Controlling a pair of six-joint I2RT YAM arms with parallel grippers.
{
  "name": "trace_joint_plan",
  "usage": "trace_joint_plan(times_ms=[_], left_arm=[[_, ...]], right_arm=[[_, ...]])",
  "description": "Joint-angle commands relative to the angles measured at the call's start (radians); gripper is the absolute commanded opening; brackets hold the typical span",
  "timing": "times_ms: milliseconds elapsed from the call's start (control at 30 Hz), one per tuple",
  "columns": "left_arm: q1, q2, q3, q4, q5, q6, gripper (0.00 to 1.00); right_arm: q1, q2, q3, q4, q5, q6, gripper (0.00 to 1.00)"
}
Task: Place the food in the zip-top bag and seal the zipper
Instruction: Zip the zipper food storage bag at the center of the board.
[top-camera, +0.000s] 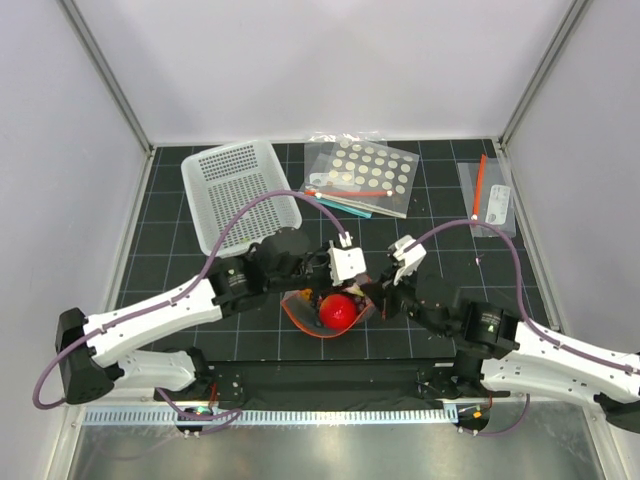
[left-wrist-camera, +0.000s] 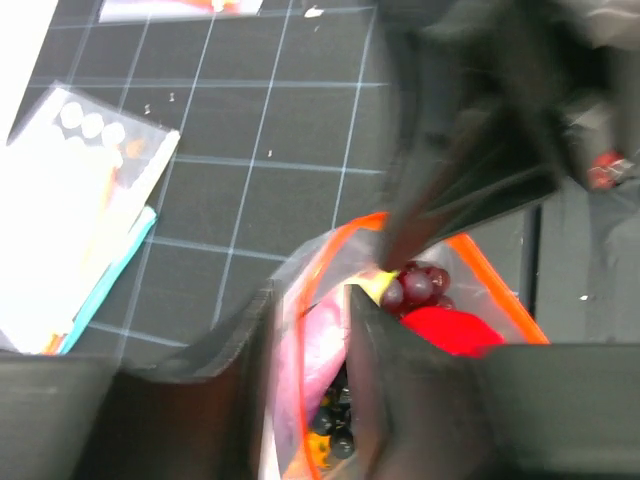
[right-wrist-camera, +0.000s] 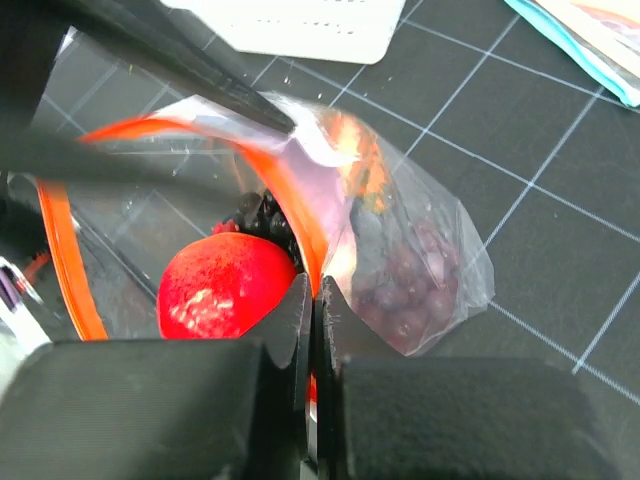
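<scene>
**Top external view.**
- Item 1: the zip-top bag (top-camera: 298, 316) lies at the near centre of the table (top-camera: 200, 330), between the 2 arms, with its mouth gaping.
- Item 2: the apple (top-camera: 338, 312), red, sits inside the mouth.
- Item 3: the zipper (top-camera: 312, 331), an orange strip curving round the mouth, is unsealed.
- The left gripper (top-camera: 308, 292) sits over the bag's far rim and the right gripper (top-camera: 375, 300) at its right rim.
- Judged purpose: each takes 1 side of the mouth so the strip can be drawn straight and pressed together.

**Left wrist view.**
- The jaws are narrowly parted with the bag's film between them. They do not pinch it.
- Past the fingers, the grape bunch (left-wrist-camera: 418, 284) and the apple lie in the bag.
- A dark finger of the right gripper reaches the strip from the far side.

**Right wrist view.**
- The jaws are clenched on the zipper at the near rim, the fingers meeting with the strip between them.
- The apple lies just beside the strip, inside the bag.
- Grapes show through the film, and an orange patch beyond them is probably the pineapple (right-wrist-camera: 362, 165).
- All the fruits are judged loaded. Sealing is not yet done.

**Surface and room.**
- The surface is a black mat with a pale grid.
- A white perforated basket (top-camera: 240, 195) stands far left, a dotted bag (top-camera: 365, 170) far centre and a labelled bag (top-camera: 492, 200) far right, all well apart from the work.
- Plain white walls (top-camera: 320, 70) stand on 3 sides.
</scene>
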Motion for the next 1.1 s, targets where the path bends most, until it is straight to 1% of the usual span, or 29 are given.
trace_joint_plan(times_ms=[0, 67, 100, 233, 300, 367, 400, 500, 533, 567, 633, 667, 833, 900, 933, 967, 1033, 1067], left_arm=[[-0.057, -0.022, 0.048, -0.037, -0.052, 0.009, 0.43], [-0.089, -0.063, 0.036, -0.027, -0.056, 0.023, 0.51], [-0.098, -0.080, 0.027, -0.022, -0.056, 0.031, 0.57], [-0.140, -0.137, -0.010, -0.014, -0.035, 0.042, 0.65], [-0.188, -0.142, -0.013, -0.039, -0.036, 0.068, 0.67], [-0.227, -0.129, -0.001, -0.083, -0.067, 0.101, 0.68], [-0.265, -0.108, 0.009, -0.103, -0.082, 0.108, 0.68], [-0.320, -0.056, 0.057, -0.180, -0.199, 0.094, 0.68], [-0.357, -0.045, 0.065, -0.194, -0.240, 0.080, 0.68], [-0.379, -0.031, 0.072, -0.220, -0.316, 0.056, 0.67], [-0.428, -0.002, 0.066, -0.232, -0.384, 0.034, 0.67], [-0.439, 0.010, 0.065, -0.237, -0.448, 0.014, 0.67], [-0.463, 0.070, 0.079, -0.247, -0.527, -0.029, 0.63], [-0.462, 0.081, 0.082, -0.244, -0.570, -0.039, 0.58], [-0.460, 0.090, 0.082, -0.237, -0.584, -0.043, 0.53], [-0.462, 0.093, 0.082, -0.232, -0.598, -0.044, 0.38], [-0.460, 0.095, 0.082, -0.226, -0.625, -0.049, 0.19], [-0.462, 0.089, 0.080, -0.224, -0.636, -0.053, 0.00]], right_arm=[[0.004, 0.011, 0.098, -0.055, 0.081, 0.110, 0.01], [0.004, 0.025, 0.134, -0.086, 0.091, 0.125, 0.01], [0.002, 0.032, 0.143, -0.103, 0.093, 0.128, 0.01], [-0.004, 0.057, 0.198, -0.137, 0.078, 0.133, 0.01], [-0.009, 0.066, 0.214, -0.153, 0.069, 0.133, 0.01], [-0.010, 0.083, 0.229, -0.161, 0.062, 0.139, 0.01], [-0.013, 0.092, 0.232, -0.167, 0.061, 0.147, 0.01], [-0.015, 0.100, 0.238, -0.167, 0.055, 0.156, 0.01], [-0.015, 0.098, 0.238, -0.167, 0.056, 0.157, 0.01], [-0.016, 0.095, 0.238, -0.167, 0.055, 0.160, 0.01], [-0.018, 0.092, 0.237, -0.157, 0.050, 0.160, 0.01], [-0.016, 0.092, 0.238, -0.157, 0.047, 0.157, 0.01], [-0.016, 0.101, 0.247, -0.160, 0.041, 0.154, 0.01], [-0.016, 0.098, 0.243, -0.155, 0.036, 0.154, 0.01], [-0.016, 0.097, 0.241, -0.152, 0.032, 0.154, 0.01], [-0.016, 0.094, 0.240, -0.146, 0.029, 0.156, 0.01], [-0.016, 0.089, 0.234, -0.143, 0.016, 0.154, 0.01], [-0.016, 0.085, 0.231, -0.132, 0.006, 0.145, 0.01]])
